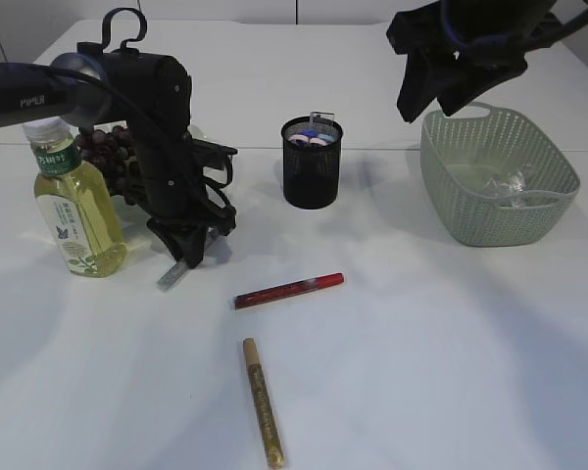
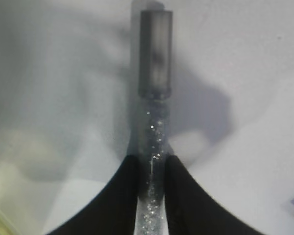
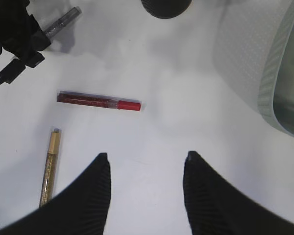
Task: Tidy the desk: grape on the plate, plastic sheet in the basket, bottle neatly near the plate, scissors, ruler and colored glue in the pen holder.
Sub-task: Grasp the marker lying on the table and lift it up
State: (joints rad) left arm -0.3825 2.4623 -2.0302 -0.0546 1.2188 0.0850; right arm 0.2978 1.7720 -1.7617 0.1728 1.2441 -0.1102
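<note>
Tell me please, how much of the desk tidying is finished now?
Done: crumpled plastic sheet in green basket; items stand in black mesh pen holder. In hand: left gripper closes on silver glitter glue pen. Left: red glue pen and gold glue pen on the table.

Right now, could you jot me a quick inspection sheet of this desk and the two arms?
Surface: white table, shadowed in places.
Job's things: red glue pen and gold glue pen lie loose; bottle upright beside grapes; pen holder has items inside; plastic sheet in basket.
Clutter: nothing seen.
Grippers: left gripper closed on silver glitter glue pen; right gripper open, empty, raised.
Cables: black cables on left arm.
Surroundings: white wall.
</note>
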